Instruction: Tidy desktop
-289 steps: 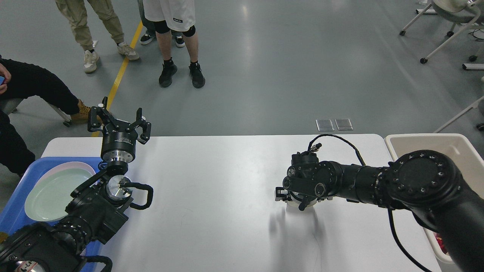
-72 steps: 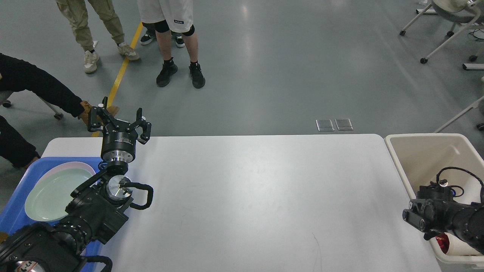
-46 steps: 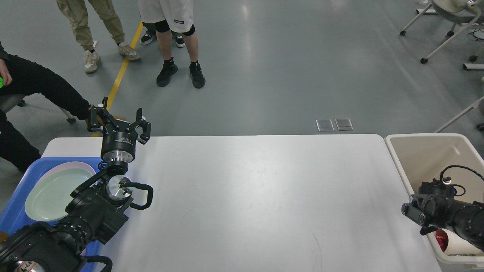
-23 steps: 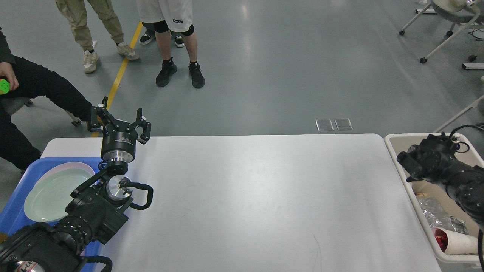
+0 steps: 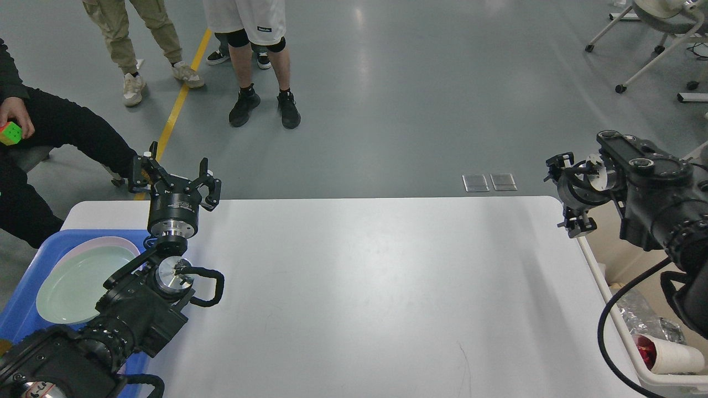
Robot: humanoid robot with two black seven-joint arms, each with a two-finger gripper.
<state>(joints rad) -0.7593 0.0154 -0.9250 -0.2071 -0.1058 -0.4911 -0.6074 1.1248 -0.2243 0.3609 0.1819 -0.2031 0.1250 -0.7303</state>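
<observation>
The desktop (image 5: 359, 287) is a wide white tabletop with nothing loose on it. My left gripper (image 5: 176, 176) is open and empty, held level above the table's far left edge beside the blue tray (image 5: 22, 298). My right gripper (image 5: 567, 193) is open and empty, raised at the table's far right corner, at the near edge of the beige bin (image 5: 614, 326). A white paper cup with a red inside (image 5: 666, 355) lies on its side in the bin, next to crumpled foil (image 5: 636, 315).
A pale green plate (image 5: 77, 282) lies in the blue tray at the left. People stand and sit on the grey floor beyond the far left of the table. Chair legs on castors show at the far right.
My right arm has lifted out of the bin and swung up to the table's far right corner, empty. The cup it held earlier now lies in the bin. The left arm has not moved.
</observation>
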